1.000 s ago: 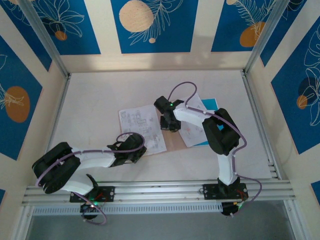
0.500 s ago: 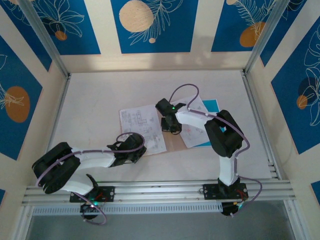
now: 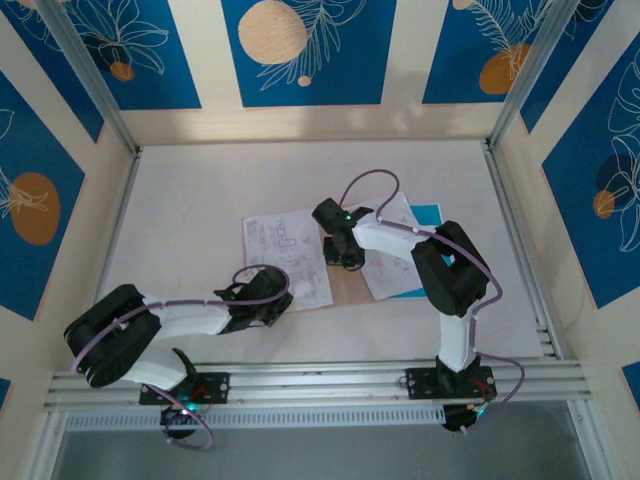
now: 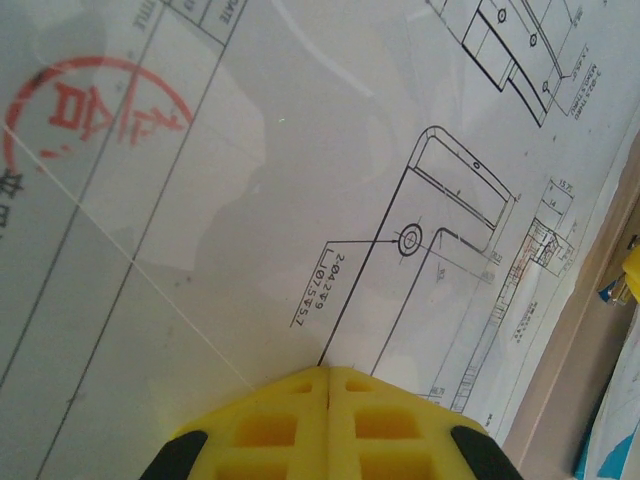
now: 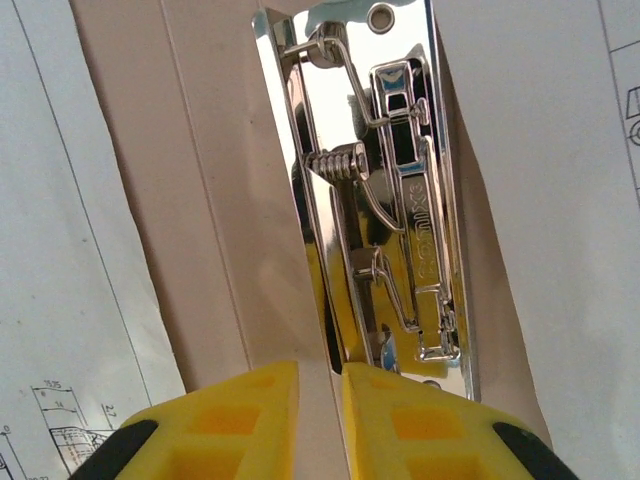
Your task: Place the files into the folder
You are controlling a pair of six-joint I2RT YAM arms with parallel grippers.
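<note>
Since a second ago the printed drawing sheet (image 3: 285, 250) on the left has slid slightly rightward, and the right gripper (image 5: 320, 370) has edged right too, its jaws parted a crack and holding nothing. It sits at the shiny chrome spring clip (image 5: 385, 200) of the matte kraft folder (image 5: 200, 200), which lies open mid-table. The left gripper (image 4: 328, 375), clenched, presses the thin paper. A blue sheet (image 3: 425, 212) peeks out at the far right. Nothing looks clipped in yet.
</note>
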